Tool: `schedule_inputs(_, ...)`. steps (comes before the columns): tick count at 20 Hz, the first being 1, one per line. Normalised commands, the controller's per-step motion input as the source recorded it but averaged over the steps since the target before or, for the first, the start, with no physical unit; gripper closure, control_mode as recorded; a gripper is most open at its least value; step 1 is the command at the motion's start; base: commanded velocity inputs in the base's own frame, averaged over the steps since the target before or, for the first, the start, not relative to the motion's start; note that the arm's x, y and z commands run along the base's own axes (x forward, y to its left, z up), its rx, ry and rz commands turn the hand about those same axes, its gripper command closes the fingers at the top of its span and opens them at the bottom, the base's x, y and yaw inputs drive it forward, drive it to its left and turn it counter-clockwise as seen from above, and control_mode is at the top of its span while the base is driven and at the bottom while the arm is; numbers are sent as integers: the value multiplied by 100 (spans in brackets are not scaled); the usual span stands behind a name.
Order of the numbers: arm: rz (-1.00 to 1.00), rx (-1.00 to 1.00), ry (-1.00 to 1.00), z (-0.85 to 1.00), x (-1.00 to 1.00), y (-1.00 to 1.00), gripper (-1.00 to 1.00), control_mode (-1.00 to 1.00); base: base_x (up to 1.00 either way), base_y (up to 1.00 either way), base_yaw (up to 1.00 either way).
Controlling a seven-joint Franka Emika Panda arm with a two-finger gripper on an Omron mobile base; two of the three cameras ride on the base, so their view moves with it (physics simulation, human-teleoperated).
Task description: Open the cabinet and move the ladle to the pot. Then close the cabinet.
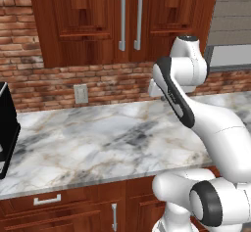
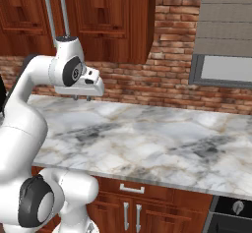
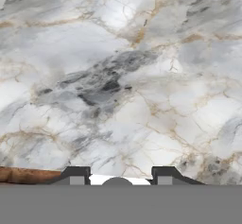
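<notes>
The cabinet (image 1: 98,20) hangs on the brick wall with both panelled doors shut and its two silver bar handles (image 1: 130,18) side by side; the right base view has it at the upper left (image 2: 98,15). The ladle is hidden and the pot is out of view. My gripper (image 2: 81,98) hovers above the marble counter (image 1: 98,138), below the cabinet, pointing down. In the hand view its fingertips (image 3: 78,175) stand apart over bare marble (image 3: 123,76), with nothing between them, so the gripper (image 3: 121,176) is open.
A black appliance (image 1: 6,128) stands at the counter's left end. A wall outlet (image 1: 81,94) sits on the brick. A window with a grey shade is at the right, with a stove knob (image 2: 238,207) below it. Drawer fronts (image 1: 47,199) run under the counter.
</notes>
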Motion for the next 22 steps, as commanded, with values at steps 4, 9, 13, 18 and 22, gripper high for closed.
schedule_inputs(4,2,0,0,0,-10,2,-100,-100,0,0,0)
schedule_inputs(9,4,0,-4,0,-11,30,-100,-100,0,0,0)
schedule_inputs(13,1,0,-3,2,-17,16,-100,-100,0,0,0)
schedule_inputs(18,0,0,-3,22,-6,16,-100,-100,0,0,0)
schedule_inputs(22,1,0,-16,38,0,16,-100,-100,0,0,0)
